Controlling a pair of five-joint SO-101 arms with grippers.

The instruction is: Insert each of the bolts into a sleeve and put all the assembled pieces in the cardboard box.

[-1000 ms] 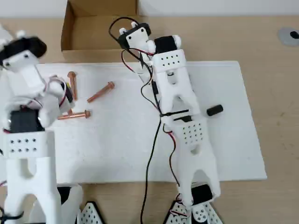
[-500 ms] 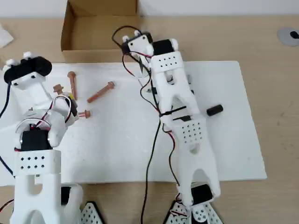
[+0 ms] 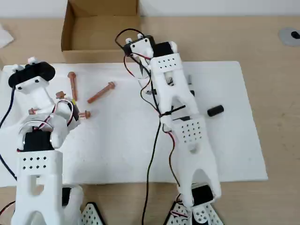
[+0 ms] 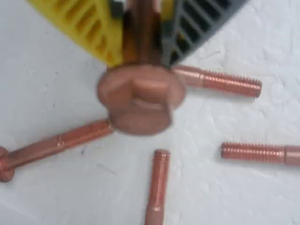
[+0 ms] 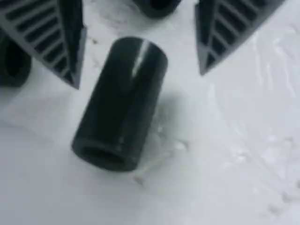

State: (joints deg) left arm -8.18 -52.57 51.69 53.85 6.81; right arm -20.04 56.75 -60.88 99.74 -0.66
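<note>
left claw [image 4: 143, 42]: clamped on the shank of one bolt [image 4: 140, 99], whose head hangs free above the white mat [image 3: 234, 154] near the mat's left edge.
loose bolts [image 3: 101, 93]: several lie flat on the mat toward its far-left corner, each bare, with no sleeve on it.
right claw [image 5: 140, 70]: fingers apart, one on each side of a black sleeve [image 5: 119, 110]; the sleeve lies on its side near the mat's far edge, clear of both fingers.
spare sleeve [image 3: 215, 111]: lying alone toward the mat's right edge.
cardboard box [image 3: 93, 55]: on the surface just past the mat's far edge; what shows of its floor is bare cardboard.
done: probably nothing yet, since no bolt sits in a sleeve.
left: every insertion, then every drop into the box.
writing: none legible on box, mat or arms.
</note>
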